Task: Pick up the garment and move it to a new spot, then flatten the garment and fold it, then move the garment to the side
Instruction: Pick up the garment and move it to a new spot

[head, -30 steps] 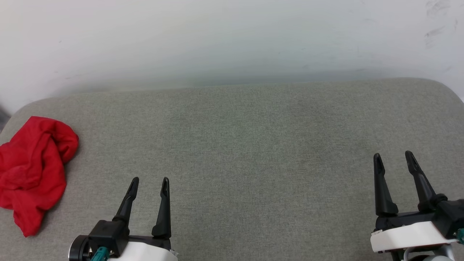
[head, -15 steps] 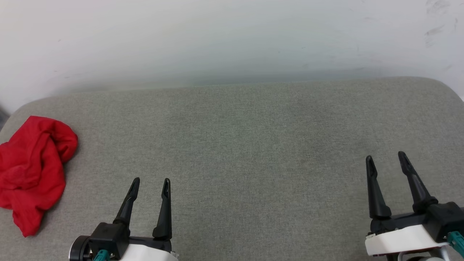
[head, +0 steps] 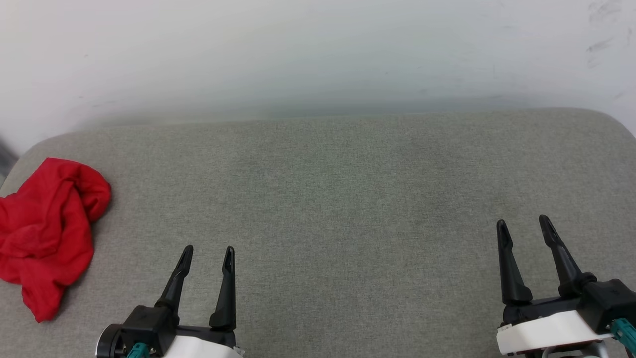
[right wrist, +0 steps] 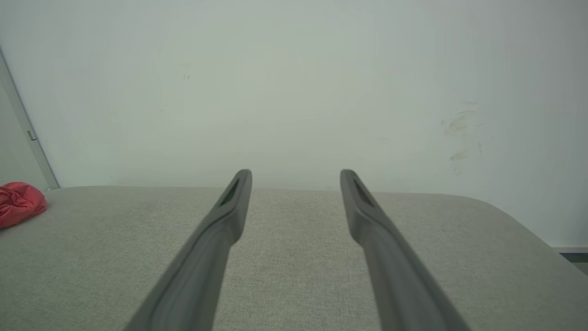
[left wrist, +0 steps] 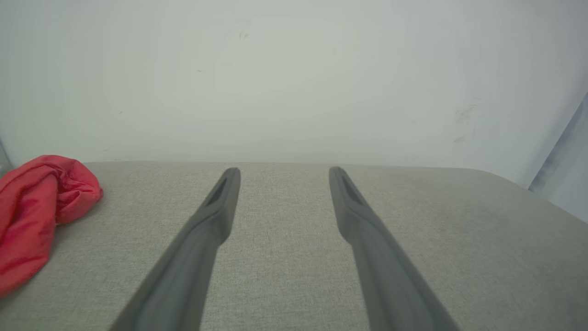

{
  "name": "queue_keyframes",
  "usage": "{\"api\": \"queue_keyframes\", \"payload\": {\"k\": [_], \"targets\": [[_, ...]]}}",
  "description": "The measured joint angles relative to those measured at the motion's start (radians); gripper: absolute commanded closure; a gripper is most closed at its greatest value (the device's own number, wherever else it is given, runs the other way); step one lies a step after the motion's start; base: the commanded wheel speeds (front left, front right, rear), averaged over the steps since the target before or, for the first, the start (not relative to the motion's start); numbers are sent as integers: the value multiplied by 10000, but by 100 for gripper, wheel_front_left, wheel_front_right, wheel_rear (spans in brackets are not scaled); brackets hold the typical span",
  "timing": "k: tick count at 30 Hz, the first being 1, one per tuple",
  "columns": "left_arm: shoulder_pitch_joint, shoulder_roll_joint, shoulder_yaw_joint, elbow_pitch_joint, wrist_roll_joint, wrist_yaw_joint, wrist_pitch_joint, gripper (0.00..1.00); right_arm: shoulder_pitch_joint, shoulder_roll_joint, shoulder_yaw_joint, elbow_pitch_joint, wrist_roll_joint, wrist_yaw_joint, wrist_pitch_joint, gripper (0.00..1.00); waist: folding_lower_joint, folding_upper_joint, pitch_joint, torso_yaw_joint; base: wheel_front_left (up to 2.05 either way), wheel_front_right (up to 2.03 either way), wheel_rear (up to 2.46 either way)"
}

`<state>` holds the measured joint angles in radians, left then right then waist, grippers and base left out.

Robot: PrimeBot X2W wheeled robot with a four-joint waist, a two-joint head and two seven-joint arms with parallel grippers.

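I have my left gripper point(head: 208, 248) and right gripper point(head: 521, 220) well apart, each with its two dark fingers spread, empty, pointing forward.

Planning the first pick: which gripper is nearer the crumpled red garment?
The left gripper, at lower left; the garment lies at the cushion's left edge. The right gripper is far across, at lower right.

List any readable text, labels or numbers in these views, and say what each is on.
None can be read.
The red garment lies crumpled at the left edge of the grey cushion; the folds facing the cameras are plain red cloth, with no lettering to read.
The dark marks on the white wall at upper right are scuffs, not writing.
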<state>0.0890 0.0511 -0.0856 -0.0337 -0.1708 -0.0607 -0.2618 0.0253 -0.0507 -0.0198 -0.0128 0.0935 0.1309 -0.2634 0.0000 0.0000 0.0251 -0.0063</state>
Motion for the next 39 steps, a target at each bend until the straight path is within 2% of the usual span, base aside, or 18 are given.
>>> {"api": "queue_keyframes", "payload": {"k": [10,17,25,34,35,39], "targets": [[36,0,27,-15,73,-42,-12,0,12,0,75,-10,59,0,0,0,0,0,-2,129,0,0,0],[35,0,96,-6,107,-12,-12,0,149,-2,412,-167,-52,0,0,0,0,0,-8,597,0,0,0],[97,-2,311,2,94,36,-12,0,265,-4,692,-232,-121,0,0,0,0,0,-76,1678,0,0,0],[268,-2,667,-19,109,-21,-12,0,363,-2,1080,-238,-67,0,0,0,0,0,-206,3085,0,0,0],[302,-2,721,-38,169,-46,-12,0,373,-2,1220,-261,-69,2,0,0,0,0,-260,3505,0,0,0],[323,0,750,-102,182,-67,-12,0,386,0,1298,-274,-73,2,0,0,0,0,-309,3997,0,0,0]]}}
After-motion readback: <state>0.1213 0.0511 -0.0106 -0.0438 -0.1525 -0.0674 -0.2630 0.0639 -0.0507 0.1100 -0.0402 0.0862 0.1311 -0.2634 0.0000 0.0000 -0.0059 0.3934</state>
